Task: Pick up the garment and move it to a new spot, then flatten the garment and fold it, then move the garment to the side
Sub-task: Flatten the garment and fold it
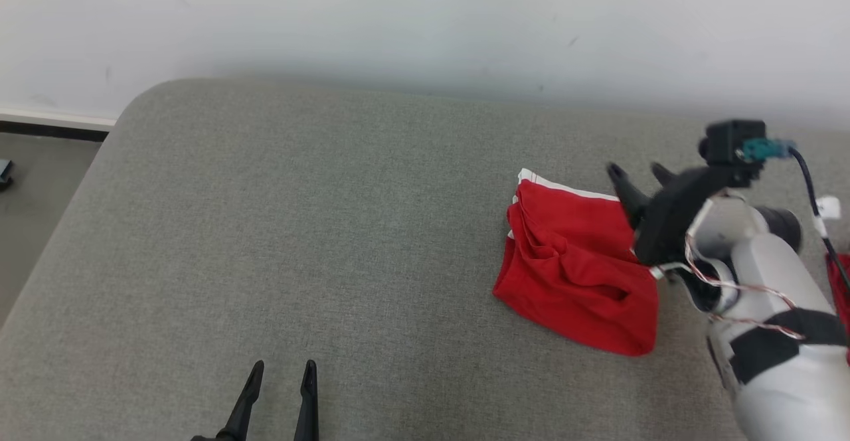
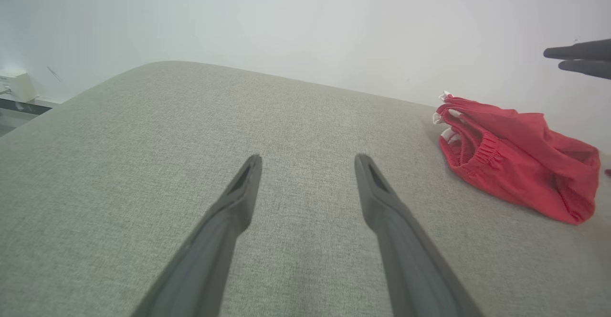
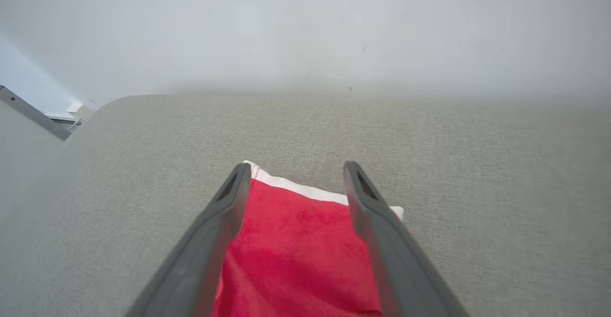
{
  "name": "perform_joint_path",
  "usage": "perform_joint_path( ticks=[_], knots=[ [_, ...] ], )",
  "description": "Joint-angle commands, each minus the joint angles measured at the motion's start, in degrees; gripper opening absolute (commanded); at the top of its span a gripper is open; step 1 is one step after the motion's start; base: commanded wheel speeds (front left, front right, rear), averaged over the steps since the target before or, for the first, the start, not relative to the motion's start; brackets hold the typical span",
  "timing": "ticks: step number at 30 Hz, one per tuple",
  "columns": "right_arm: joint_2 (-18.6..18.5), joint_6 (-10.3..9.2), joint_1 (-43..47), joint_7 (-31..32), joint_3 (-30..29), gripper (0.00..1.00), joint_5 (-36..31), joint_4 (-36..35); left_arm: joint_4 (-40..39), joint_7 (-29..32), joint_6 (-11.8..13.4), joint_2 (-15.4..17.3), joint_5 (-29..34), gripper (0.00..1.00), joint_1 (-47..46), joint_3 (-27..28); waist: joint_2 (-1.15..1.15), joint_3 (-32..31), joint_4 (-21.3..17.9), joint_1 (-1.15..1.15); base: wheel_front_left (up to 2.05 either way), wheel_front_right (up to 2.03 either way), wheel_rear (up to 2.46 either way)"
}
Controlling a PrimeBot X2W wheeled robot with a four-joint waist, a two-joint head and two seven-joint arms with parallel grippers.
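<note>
The red shorts (image 1: 576, 265), edged in white along one hem and gathered at an elastic waistband, lie loosely folded and wrinkled in a flat heap on the grey fabric surface (image 1: 319, 228), well over on my right.

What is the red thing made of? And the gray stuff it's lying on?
The red garment looks like soft, matte cloth: it wrinkles, folds, and has a gathered band, probably elastic. The gray surface looks like woven fabric, maybe over padding, judging by its fine speckled weave and rounded corner.
</note>
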Motion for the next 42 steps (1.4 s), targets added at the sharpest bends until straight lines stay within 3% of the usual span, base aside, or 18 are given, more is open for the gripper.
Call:
perform_joint_path(
  ticks=[1, 2, 3, 12, 24, 34, 42],
  knots=[
    [-1.18, -0.14, 1.9, -0.59, -0.85, 0.91, -1.33, 0.78, -0.01, -0.17, 0.0, 0.03, -0.02, 1.0, 0.3, -0.13, 0.0, -0.46, -0.41, 0.0, 0.0, 0.0, 0.0],
    [-1.83, -0.14, 2.55, -1.01, -1.78, 0.32, -1.95, 1.37, -0.01, -0.17, -0.02, 0.02, -0.02, 1.0, 0.31, -0.23, 0.0, -0.53, -0.44, 0.0, 0.0, 0.0, 0.0],
    [-2.3, -0.14, 3.39, -1.54, -2.48, 0.0, -2.64, 1.91, -0.03, -0.17, -0.02, 0.02, -0.05, 1.0, 0.3, -0.38, 0.0, -0.57, -0.43, 0.0, 0.0, 0.0, 0.0],
    [-0.94, -0.14, 5.97, -5.76, -3.29, 0.0, -5.96, 5.54, -0.31, -0.17, -0.14, 0.03, -0.19, 1.0, 0.01, -0.55, 0.0, 0.45, -0.06, 0.0, 0.0, 0.0, 0.0],
    [5.58, -0.14, 7.42, -8.13, 13.8, 0.0, -5.83, 9.12, 0.59, -0.17, -0.55, 0.03, 0.19, 1.0, -0.18, 0.0, 0.0, -0.29, 0.71, 0.0, 0.0, 0.0, 0.0],
    [6.71, -0.14, 10.55, -8.9, 23.73, 0.0, 0.21, 9.24, 0.5, -0.17, -0.13, 0.03, 0.34, 1.0, 0.99, 0.52, 0.0, -1.63, 0.1, 0.0, 0.0, 0.0, 0.0],
    [6.74, -0.14, 13.59, -12.11, 27.86, 0.0, 12.47, 0.08, 0.25, -0.17, 0.34, 0.02, 0.69, 1.0, 2.19, 1.92, 0.0, -3.74, -1.79, 0.0, 0.0, 0.0, 0.0]
  ],
)
